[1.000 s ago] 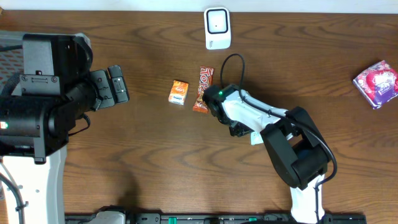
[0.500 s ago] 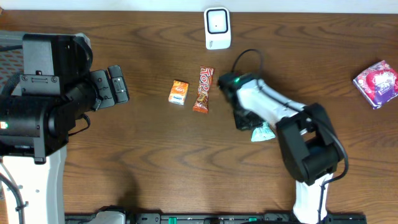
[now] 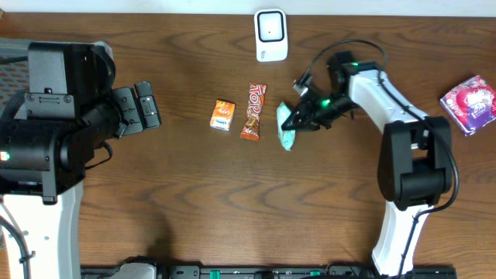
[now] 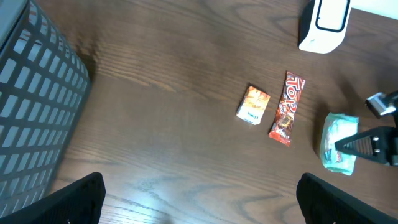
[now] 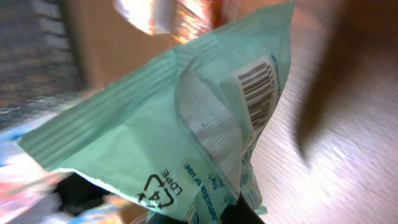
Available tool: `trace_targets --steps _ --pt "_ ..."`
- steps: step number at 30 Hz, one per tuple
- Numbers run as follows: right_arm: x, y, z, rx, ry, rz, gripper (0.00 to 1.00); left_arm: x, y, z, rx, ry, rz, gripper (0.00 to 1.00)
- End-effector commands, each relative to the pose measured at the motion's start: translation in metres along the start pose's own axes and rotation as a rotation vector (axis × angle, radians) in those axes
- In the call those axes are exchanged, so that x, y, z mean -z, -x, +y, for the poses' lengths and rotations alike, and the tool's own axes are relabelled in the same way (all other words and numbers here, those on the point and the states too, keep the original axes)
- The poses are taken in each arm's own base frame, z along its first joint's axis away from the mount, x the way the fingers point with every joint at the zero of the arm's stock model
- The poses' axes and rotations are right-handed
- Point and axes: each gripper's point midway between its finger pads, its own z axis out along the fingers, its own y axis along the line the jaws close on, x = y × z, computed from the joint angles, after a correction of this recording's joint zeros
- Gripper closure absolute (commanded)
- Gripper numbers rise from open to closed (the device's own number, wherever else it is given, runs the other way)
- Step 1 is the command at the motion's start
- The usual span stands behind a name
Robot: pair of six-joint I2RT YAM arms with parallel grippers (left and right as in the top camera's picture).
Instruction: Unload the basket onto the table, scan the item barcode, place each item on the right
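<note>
Treat the green packet (image 3: 286,128), pinched at the tip of the right claw (image 3: 294,119), as probably light, soft and crinkly; grip the sealed edge, clear of the barcode (image 5: 256,93).

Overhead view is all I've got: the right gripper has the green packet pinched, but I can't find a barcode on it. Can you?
Observer: Yes. In the right wrist view the packet shows a black barcode on a white patch, facing that camera.
Operator: Is it flat enough to read?
Observer: The patch lies along a raised fold down the packet's back. The bars look straight, though a little blurred.
Operator: Is the left gripper free to help?
Observer: The left wrist view shows the left gripper wide open with nothing in it.
</note>
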Motion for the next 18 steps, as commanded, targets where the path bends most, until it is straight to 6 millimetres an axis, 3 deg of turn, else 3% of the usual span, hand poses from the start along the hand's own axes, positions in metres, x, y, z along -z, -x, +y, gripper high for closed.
trace_targets --steps 1,6,10,12,13,18 --pt "0.003 -0.005 0.029 0.026 0.353 -0.043 0.99 0.001 0.001 0.002 -0.006 0.007 -0.004 0.02" --pt "-0.011 -0.026 -0.005 -0.086 0.328 -0.03 0.99 0.001 0.001 0.002 -0.006 0.007 -0.004 0.02" --pt "-0.016 -0.04 -0.073 -0.27 -0.01 -0.003 0.98 0.001 0.001 0.002 -0.006 0.007 -0.004 0.02" --pt "-0.005 -0.047 -0.107 -0.355 -0.209 0.003 0.9 0.001 0.001 0.002 -0.006 0.007 -0.004 0.02" --pt "0.002 -0.049 -0.115 -0.366 -0.264 0.007 0.86 0.001 0.001 0.002 -0.006 0.007 -0.004 0.02" --pt "0.043 -0.042 -0.123 -0.4 -0.426 0.013 0.54 0.001 0.001 0.002 -0.006 0.007 -0.004 0.02"
